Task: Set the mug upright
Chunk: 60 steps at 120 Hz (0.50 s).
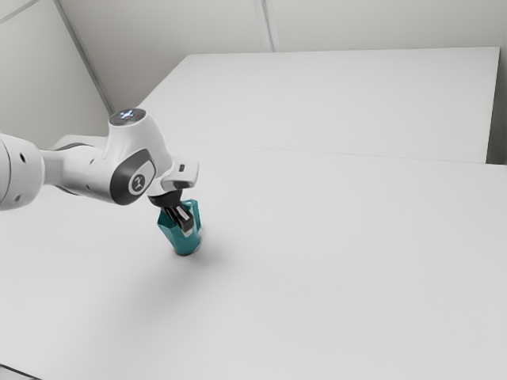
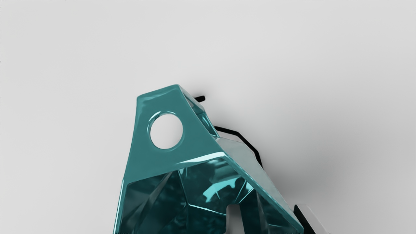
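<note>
Mug partly behind hand; wrist view crops it

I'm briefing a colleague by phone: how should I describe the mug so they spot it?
On the white table, follow the white robot arm in from the exterior view's left to its black gripper. The angular teal mug is there, set apart from arm and table by its colour and round-holed handle.

From my station I see a broad, pale counter under soft, even light, with off-white walls behind. Beyond it lies a flat white surface, perhaps another tabletop.
</note>
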Available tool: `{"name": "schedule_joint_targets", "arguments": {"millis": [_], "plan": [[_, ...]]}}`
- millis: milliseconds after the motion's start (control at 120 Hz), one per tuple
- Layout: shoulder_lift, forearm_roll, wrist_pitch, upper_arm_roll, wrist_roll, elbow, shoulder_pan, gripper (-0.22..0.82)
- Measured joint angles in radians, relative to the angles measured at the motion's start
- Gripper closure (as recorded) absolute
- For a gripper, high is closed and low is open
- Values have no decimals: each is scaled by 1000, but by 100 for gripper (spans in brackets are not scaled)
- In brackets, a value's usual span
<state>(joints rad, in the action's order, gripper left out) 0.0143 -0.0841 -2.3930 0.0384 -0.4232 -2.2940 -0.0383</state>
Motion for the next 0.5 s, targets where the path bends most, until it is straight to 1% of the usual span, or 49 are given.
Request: {"name": "schedule_joint_targets", "arguments": {"millis": [125,317,500], "plan": [[-6,1,1,0,-4,2,0,45],[-21,1,7,0,-9,9,-2,26],[-84,1,26,-1,-13,9,-6,16]]}}
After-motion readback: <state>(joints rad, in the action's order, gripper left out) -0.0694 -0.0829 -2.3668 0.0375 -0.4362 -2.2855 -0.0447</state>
